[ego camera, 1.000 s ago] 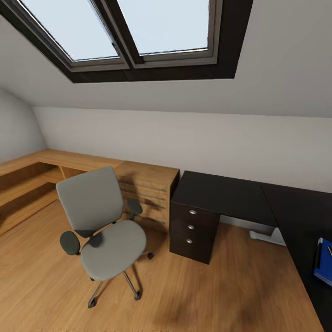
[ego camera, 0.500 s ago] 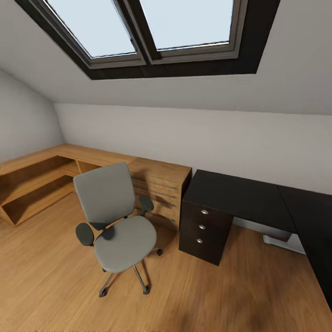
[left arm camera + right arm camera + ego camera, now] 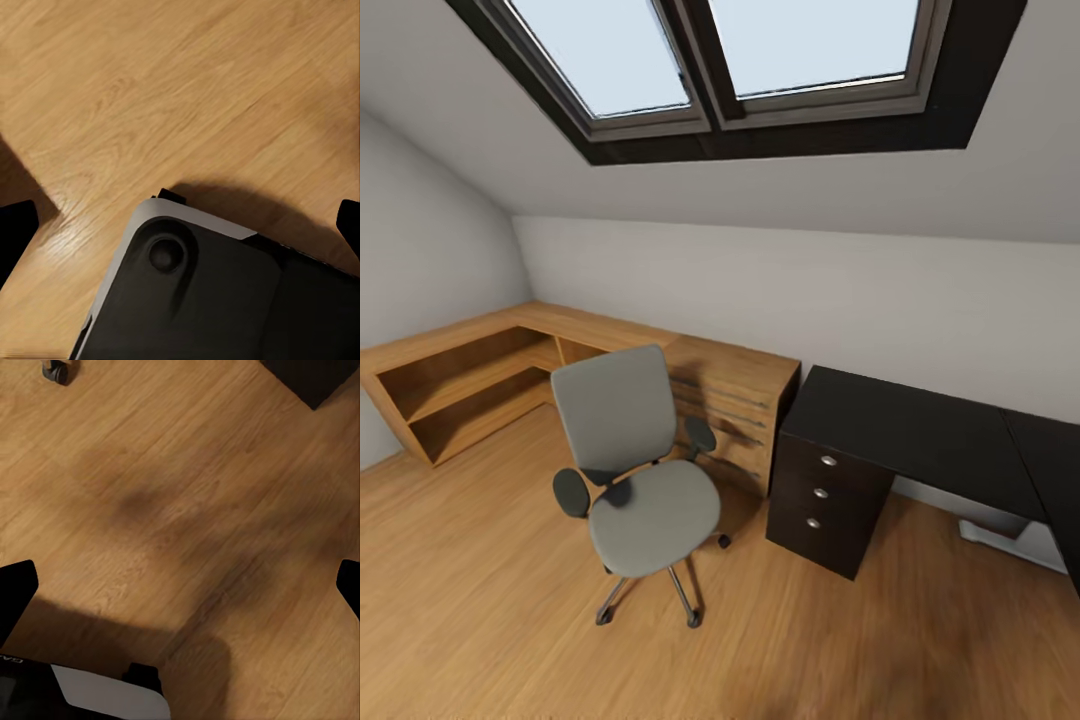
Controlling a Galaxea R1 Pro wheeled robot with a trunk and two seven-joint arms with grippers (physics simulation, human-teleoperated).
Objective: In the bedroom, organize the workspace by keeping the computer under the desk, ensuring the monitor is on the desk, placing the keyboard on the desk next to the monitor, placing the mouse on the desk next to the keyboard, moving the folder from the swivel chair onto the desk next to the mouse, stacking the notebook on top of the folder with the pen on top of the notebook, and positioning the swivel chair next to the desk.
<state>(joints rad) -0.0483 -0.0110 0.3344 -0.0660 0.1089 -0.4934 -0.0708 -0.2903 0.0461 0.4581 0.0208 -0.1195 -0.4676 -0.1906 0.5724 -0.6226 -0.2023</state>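
Swivel chair: we've got the swivel chair (image 3: 632, 465) standing on the wood floor (image 3: 480, 600) in the head view, seat bare, grey backrest towards the wall, black armrests out to each side, chrome base and casters under it. It sits just in front of the light-wood dresser (image 3: 735, 405) and a bit apart from the desk, not touching it.

Desk: the desk (image 3: 920, 430) is to the chair's right — black top, nothing on the part we can see, dark drawer unit (image 3: 825, 500) with three round silver knobs at its near end, a white leg further right under it.

Caster: in the right wrist view one dark caster (image 3: 58, 370) peeks in at the edge, and a dark corner (image 3: 315, 379) of the drawer unit shows over the floor.

Left gripper: the left gripper (image 3: 180, 232) points down at bare floorboards; its two dark fingertips (image 3: 15, 232) sit at opposite edges of the picture, spread wide with nothing between them. The robot's dark base (image 3: 217, 300) with a pale rim lies below it.

Right gripper: same deal for the right gripper (image 3: 180, 592) — fingers (image 3: 15, 596) wide apart, empty, over shadowed floor.

Room: low wooden shelving (image 3: 460, 375) runs along the left wall into the corner, and a two-pane skylight (image 3: 730, 60) sits in the sloped ceiling above.
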